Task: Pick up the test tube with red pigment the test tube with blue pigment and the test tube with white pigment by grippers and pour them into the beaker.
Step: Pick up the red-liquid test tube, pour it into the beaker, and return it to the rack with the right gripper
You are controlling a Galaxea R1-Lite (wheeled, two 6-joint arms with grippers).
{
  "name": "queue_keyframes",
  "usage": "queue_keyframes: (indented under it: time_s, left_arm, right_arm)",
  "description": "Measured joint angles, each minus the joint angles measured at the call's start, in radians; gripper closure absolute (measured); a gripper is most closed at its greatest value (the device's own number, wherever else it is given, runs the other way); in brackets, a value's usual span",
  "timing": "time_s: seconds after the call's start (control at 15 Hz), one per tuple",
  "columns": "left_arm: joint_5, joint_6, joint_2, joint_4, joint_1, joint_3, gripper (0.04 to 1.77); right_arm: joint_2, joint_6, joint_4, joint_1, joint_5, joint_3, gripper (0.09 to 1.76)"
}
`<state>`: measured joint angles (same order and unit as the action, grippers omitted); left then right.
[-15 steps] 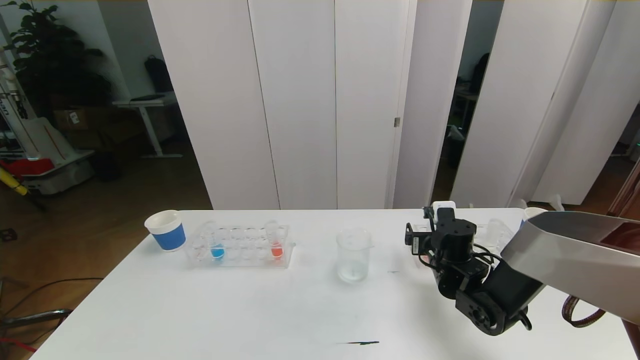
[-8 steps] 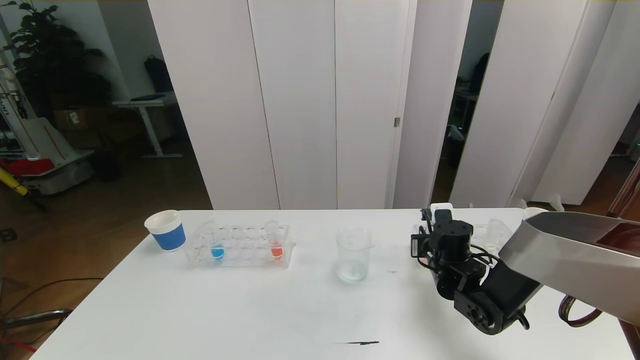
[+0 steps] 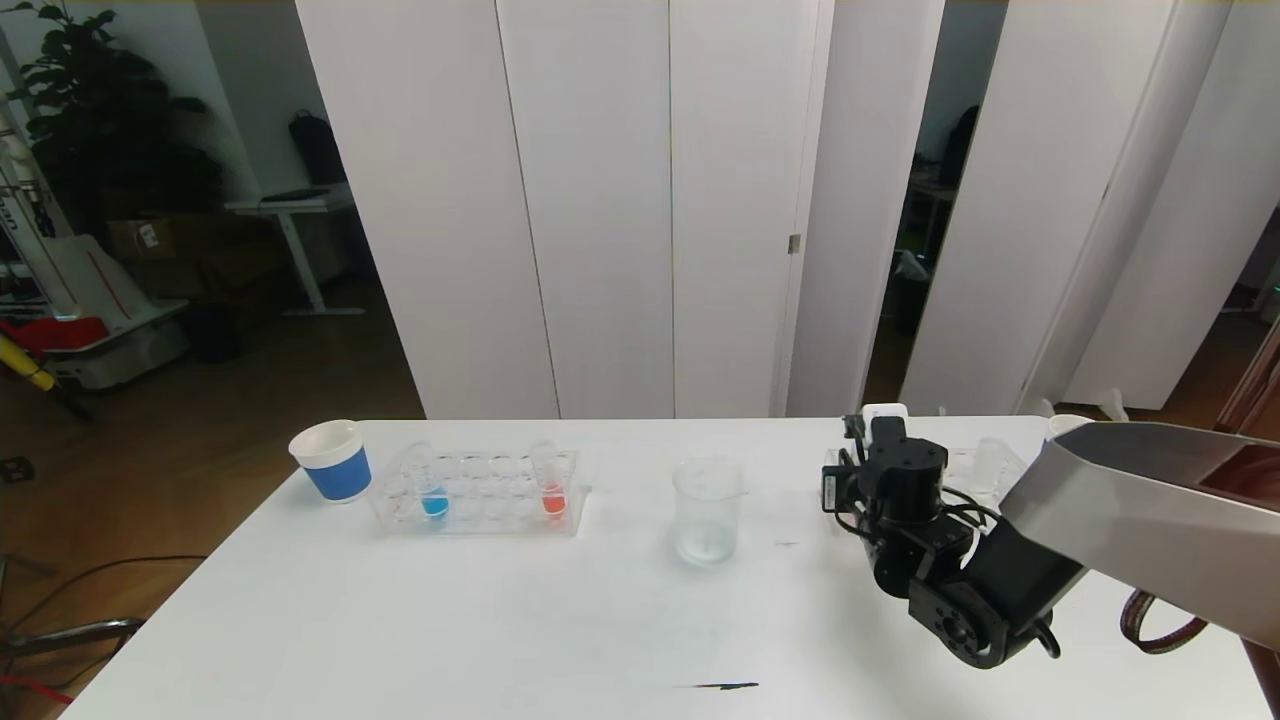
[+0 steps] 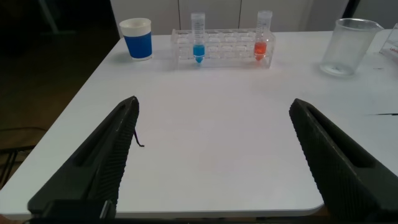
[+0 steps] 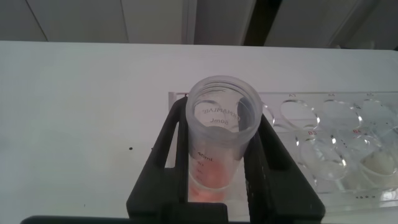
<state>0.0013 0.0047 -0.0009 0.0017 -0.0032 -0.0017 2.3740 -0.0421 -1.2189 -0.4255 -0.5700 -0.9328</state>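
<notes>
My right gripper [image 5: 217, 163] is shut on an upright clear test tube with red pigment [image 5: 219, 134] in its tip, at the end of a clear rack [image 5: 339, 115]. In the head view that gripper [image 3: 866, 436] is at the table's right rear. A tube with pale contents [image 5: 379, 163] stands in the same rack. The beaker [image 3: 708, 510] stands mid-table, left of the right gripper. The test tube with blue pigment [image 3: 434, 498] and another red tube [image 3: 553, 494] stand in a second rack [image 3: 480, 495] on the left. My left gripper [image 4: 214, 155] hangs open over the bare table near its front edge.
A white paper cup with a blue band [image 3: 332, 460] stands left of the left rack. Another cup [image 3: 1065, 425] shows at the far right, behind my right arm. A dark streak [image 3: 715, 686] marks the table near its front edge.
My right gripper shifted slightly to the right at the rack and closed on the red-pigment tube. The left gripper has not moved.
</notes>
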Motion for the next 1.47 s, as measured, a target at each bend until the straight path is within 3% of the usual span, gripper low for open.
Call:
queue_keyframes:
  time_s: [0.73,1.2,1.47]
  left_arm:
    - [0.000,0.000,0.000,0.000,0.000,0.000,0.08]
    - [0.000,0.000,0.000,0.000,0.000,0.000,0.08]
    - [0.000,0.000,0.000,0.000,0.000,0.000,0.08]
  right_arm:
    - [-0.067,-0.001,0.027,0.020,0.010,-0.016,1.27]
    - [-0.236,-0.001,0.195,0.046,0.065,-0.089,1.27]
    - [-0.306,-0.002,0.369,0.064,0.200,-0.186,1.27]
